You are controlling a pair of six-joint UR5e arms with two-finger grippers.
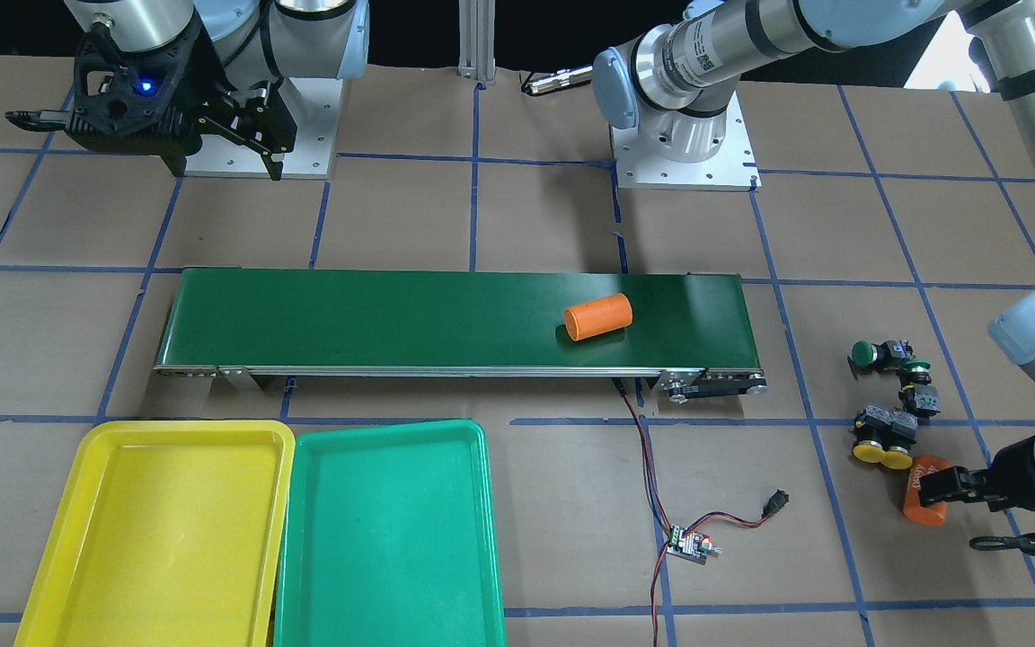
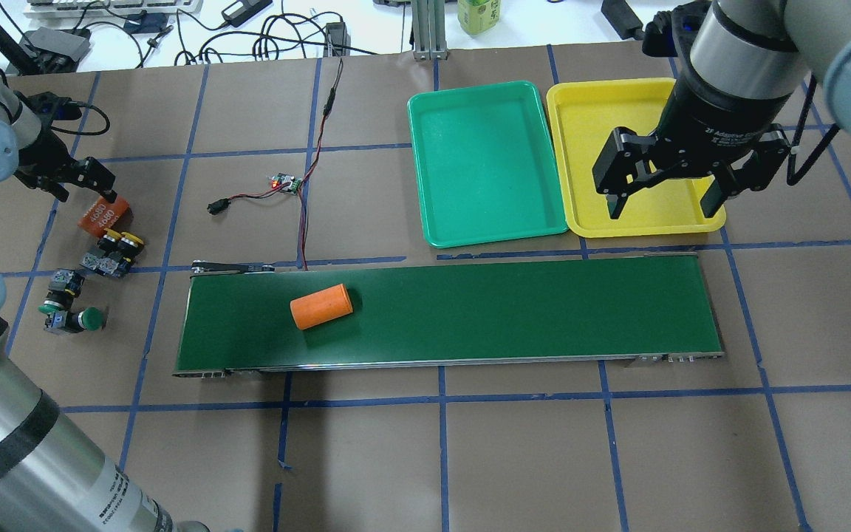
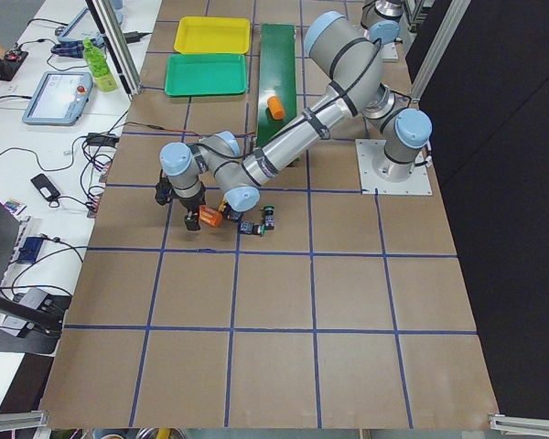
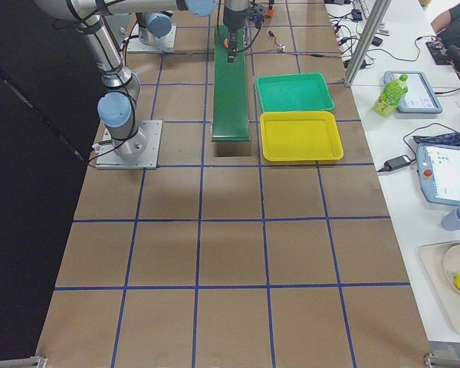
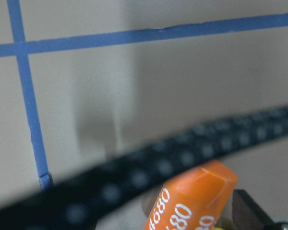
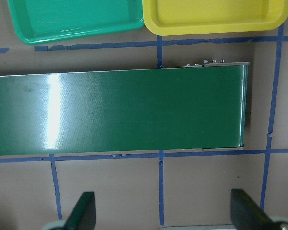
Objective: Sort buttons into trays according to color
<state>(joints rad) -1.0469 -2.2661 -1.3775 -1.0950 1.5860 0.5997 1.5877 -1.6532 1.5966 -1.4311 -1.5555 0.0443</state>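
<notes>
Brown-paper table: buttons (image 1: pixel 881 424) clustered off the belt's (image 1: pixel 392 319) left end, well apart from both trays (image 1: pixel 158 530). Likely light, rigid, slick-capped; best pinched across the boxy bodies. Left gripper (image 1: pixel 949 517) jaws apart beside the orange cylinder (image 1: pixel 920 503); right gripper (image 2: pixel 660 213) agape, far off.

The table (image 1: pixel 553 225) is papered brown, gridded in blue tape (image 1: pixel 474 207). A yellow tray (image 1: pixel 167 530), a green tray (image 1: pixel 387 539) and a dark green belt (image 1: pixel 392 319) are seen. Both cylinders (image 1: pixel 598 316) are orange, one lettered white. Buttons (image 1: pixel 870 452) are capped yellow or green
</notes>
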